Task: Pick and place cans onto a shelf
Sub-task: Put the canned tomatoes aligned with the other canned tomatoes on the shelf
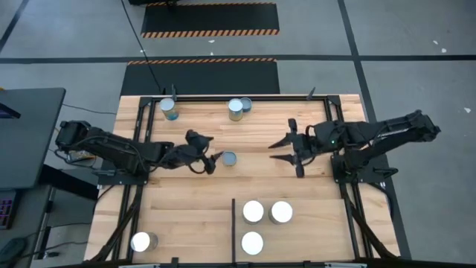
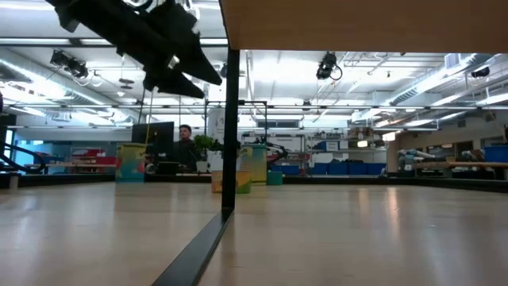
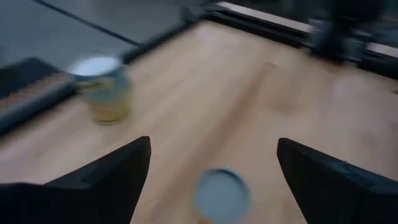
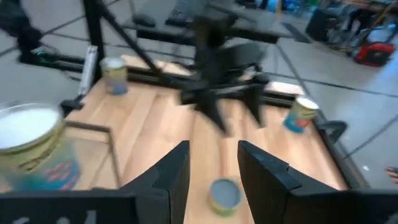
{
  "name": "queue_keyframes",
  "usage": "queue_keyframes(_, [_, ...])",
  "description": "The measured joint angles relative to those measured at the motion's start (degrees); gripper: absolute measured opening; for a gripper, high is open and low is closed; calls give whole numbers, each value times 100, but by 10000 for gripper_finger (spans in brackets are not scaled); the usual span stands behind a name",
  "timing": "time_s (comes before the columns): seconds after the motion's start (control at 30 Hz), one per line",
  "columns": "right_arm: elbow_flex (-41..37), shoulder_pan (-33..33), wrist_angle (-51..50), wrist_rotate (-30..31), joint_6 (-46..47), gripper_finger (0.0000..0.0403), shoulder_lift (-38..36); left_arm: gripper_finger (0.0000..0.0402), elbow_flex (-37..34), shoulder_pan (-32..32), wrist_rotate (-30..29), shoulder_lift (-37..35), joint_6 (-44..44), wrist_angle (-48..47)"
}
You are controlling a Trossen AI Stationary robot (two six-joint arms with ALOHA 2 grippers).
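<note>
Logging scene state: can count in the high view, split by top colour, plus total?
Bright white-topped cans: 4, three near the black divider bar at, one near the left corner.
Dull blue-grey-topped cans: 4, one at the top left, two at the top centre, and one by the left gripper.
Total: 8 cans.
</note>
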Motion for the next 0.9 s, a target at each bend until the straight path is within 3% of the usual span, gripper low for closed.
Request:
queue_keyframes(0.17, [-16,414,-131,611,258,141,-2,357,-2,113,-476,15,-401,-133])
queue_keyframes(0.33, [-18,562,-295,1437,607,141,-89,357,3,258,-1535,222,-531,-307])
queue_keyframes(0.4, [-18,561,-408,1596,722,141,-124,357,0,405,-1651,316,-671,-374])
queue_keyframes(0.57, [-18,559,-412,1701,700,143,-266,357,0,1110,-860,537,-627,95])
queue_keyframes(0.73, [-18,549,-423,1701,682,143,-579,357,-2,1765,142,540,231,307])
queue_keyframes(0.9, [-16,529,-831,1732,865,143,-710,357,17,2495,1837,597,1298,748])
